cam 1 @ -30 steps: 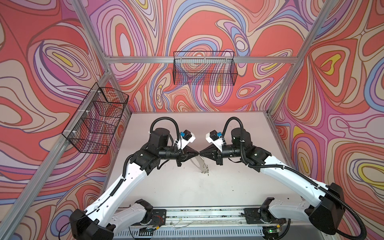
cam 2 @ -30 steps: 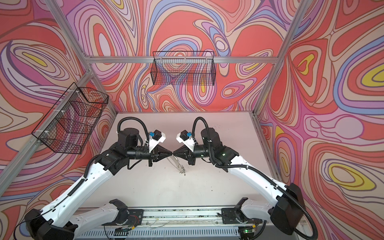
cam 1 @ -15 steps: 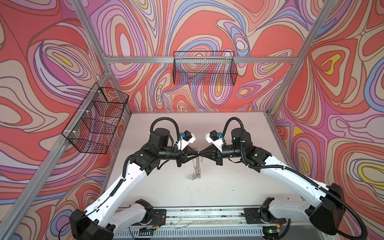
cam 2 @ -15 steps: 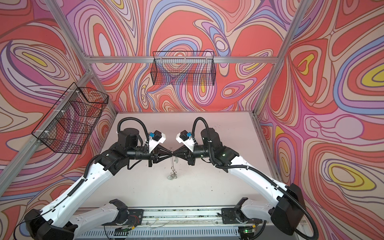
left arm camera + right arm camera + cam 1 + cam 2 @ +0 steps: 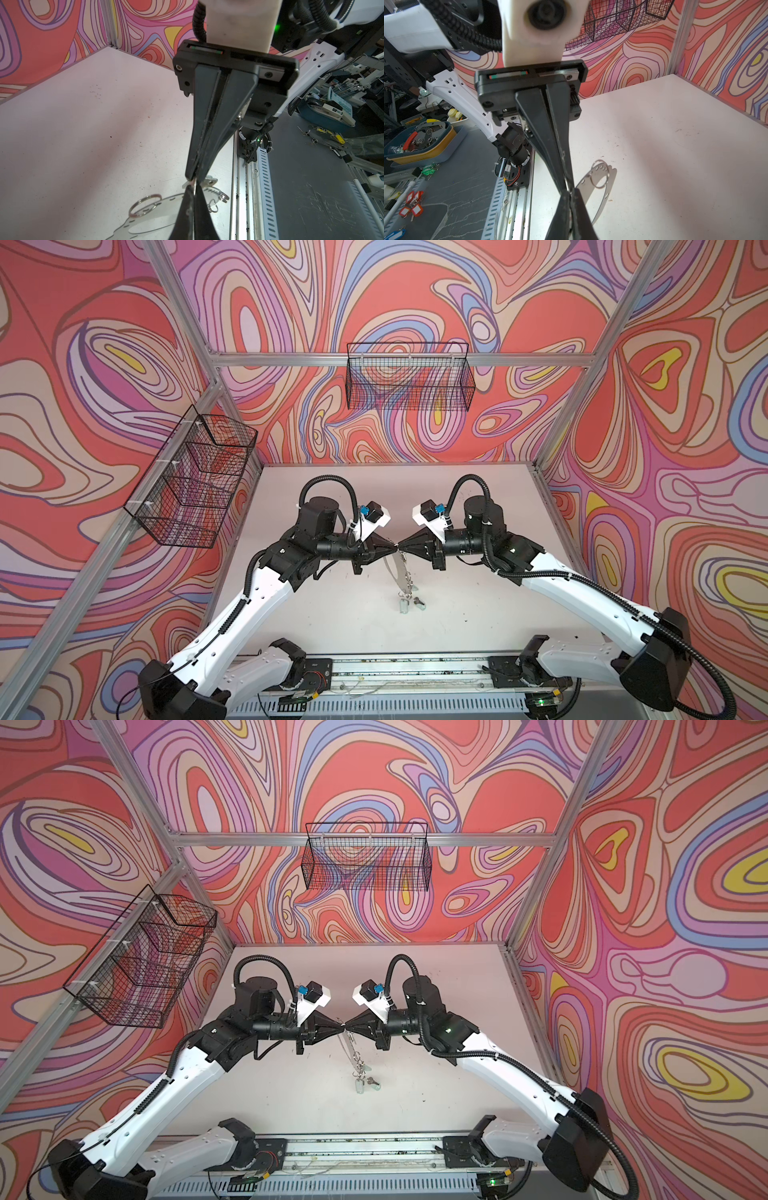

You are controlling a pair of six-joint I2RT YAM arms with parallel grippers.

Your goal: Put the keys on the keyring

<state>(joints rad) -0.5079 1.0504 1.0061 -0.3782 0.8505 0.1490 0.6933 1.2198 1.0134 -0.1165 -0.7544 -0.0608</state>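
Above the table [image 5: 332, 614], left end effector [image 5: 394, 548] and right end effector [image 5: 402, 547] (tips meeting) clamp one keyring [image 5: 401, 572]; two keys [image 5: 404, 606] below.

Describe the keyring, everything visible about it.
The keyring is a flat, shiny metal oval band with a large central hole, small punched holes and wire loops along its rim. It hangs tilted above the table, a wire loop at its top pinched between the shut left end effector and right end effector, tip to tip. The keys dangle from its lower end; whether they touch the table is unclear.
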